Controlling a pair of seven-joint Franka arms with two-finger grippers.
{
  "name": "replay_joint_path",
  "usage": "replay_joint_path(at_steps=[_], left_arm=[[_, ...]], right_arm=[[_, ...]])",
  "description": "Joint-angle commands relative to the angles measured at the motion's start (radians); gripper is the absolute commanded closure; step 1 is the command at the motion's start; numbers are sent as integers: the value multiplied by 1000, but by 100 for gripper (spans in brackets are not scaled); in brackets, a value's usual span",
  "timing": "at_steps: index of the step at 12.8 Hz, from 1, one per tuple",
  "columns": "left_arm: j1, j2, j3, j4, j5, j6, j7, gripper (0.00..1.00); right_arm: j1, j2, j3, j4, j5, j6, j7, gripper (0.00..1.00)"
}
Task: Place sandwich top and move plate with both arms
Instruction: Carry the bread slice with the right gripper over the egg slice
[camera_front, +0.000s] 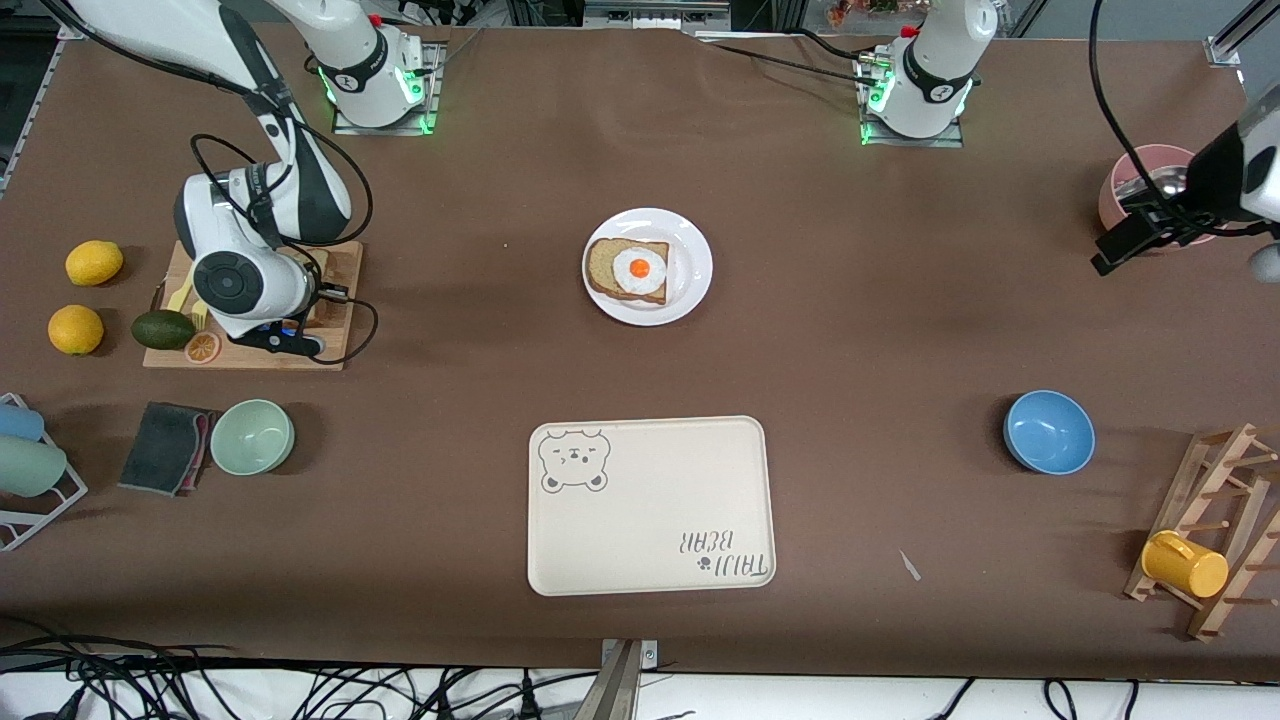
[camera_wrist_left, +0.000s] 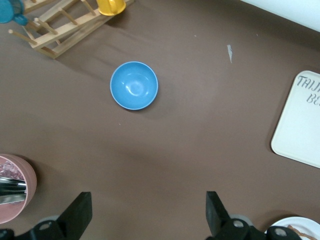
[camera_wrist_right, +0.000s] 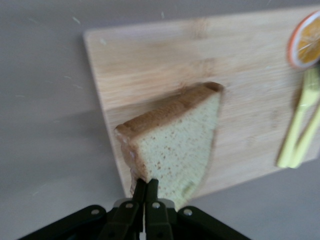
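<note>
Nearest the camera lies a beige tray (camera_front: 650, 505) printed with a bear face and the words "TAIJI BEAR", its lettering upside down in the front view. Farther off, mid-worktop (camera_front: 900, 300), the white plate (camera_front: 690, 250) carries a darker slice of bread (camera_front: 603, 262) topped with a fried egg (camera_front: 640, 270). At the right arm's end, the right hand (camera_wrist_right: 145, 192) is clenched on the crust edge of the sandwich top (camera_wrist_right: 177, 145), tilted up over the wooden cutting board (camera_wrist_right: 150, 65), beside an orange slice (camera_wrist_right: 306, 42). The left hand (camera_wrist_left: 147, 215) waits released, fingers wide apart, over bare worktop near a pink bowl (camera_wrist_left: 15, 192) and a blue bowl (camera_wrist_left: 134, 85).
</note>
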Motion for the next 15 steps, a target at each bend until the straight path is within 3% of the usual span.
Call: replay_joint_path(at_steps=[1, 8, 12, 15], left_arm=[[33, -20, -6, -27, 12, 19, 29, 0], [33, -6, -9, -29, 8, 16, 19, 0], [33, -6, -9, -29, -6, 11, 20, 0], [33, -6, -9, -28, -20, 11, 23, 0]], right_arm=[[3, -25, 81, 138, -7, -152, 11, 100], [39, -5, 282, 361, 182, -310, 69, 100], [239, 110, 301, 399, 168, -211, 199, 100], [397, 234, 302, 614, 168, -243, 355, 100]])
